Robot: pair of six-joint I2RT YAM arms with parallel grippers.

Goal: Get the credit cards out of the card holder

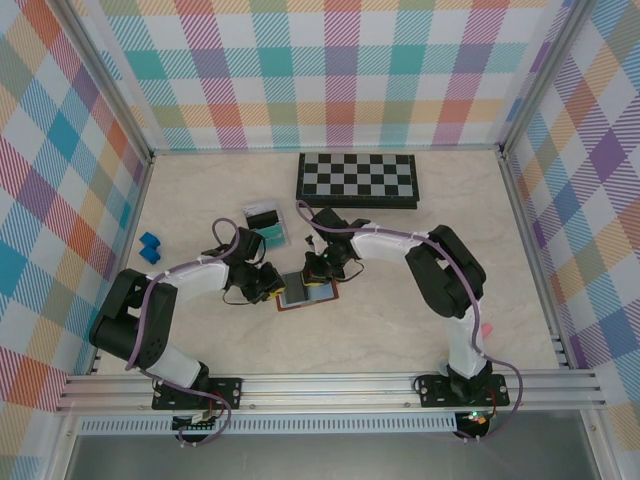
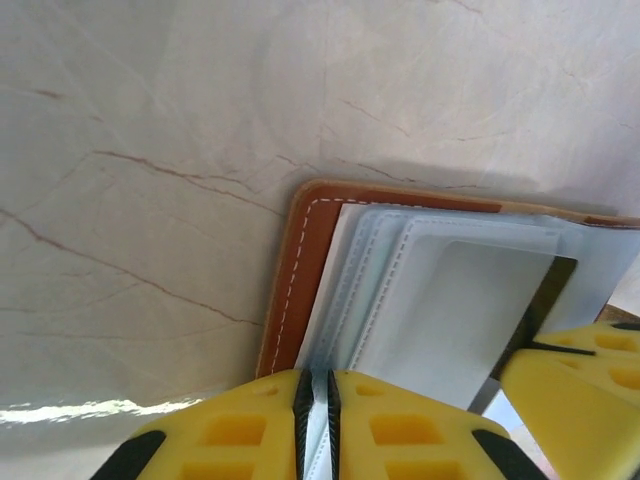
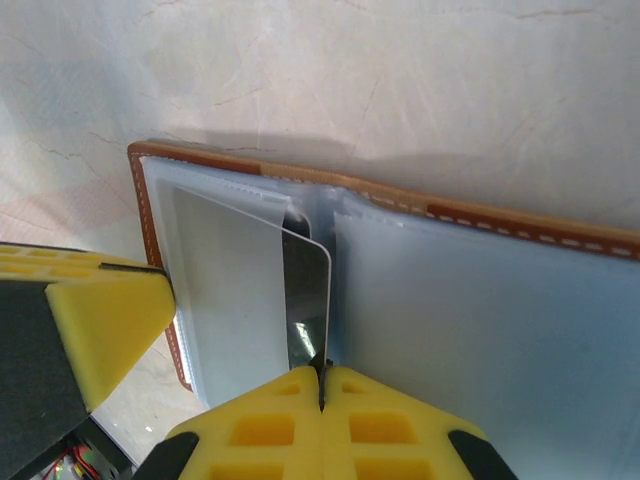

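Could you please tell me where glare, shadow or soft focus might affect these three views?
Top external: even, soft light, with only faint shadows on the table. Left wrist: a bright glare strip on the table, and the left gripper looks soft at such close range. Right wrist: the card holder casts a shadow beyond its far edge, and the dark credit card carries a pale reflection.

Open tabletop (image 1: 392, 322) right of the card holder (image 1: 307, 295); tray (image 1: 268, 226) and chessboard (image 1: 357, 180) stand behind.

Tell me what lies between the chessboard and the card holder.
In the top view, the right gripper and its wrist hang between chessboard and card holder.
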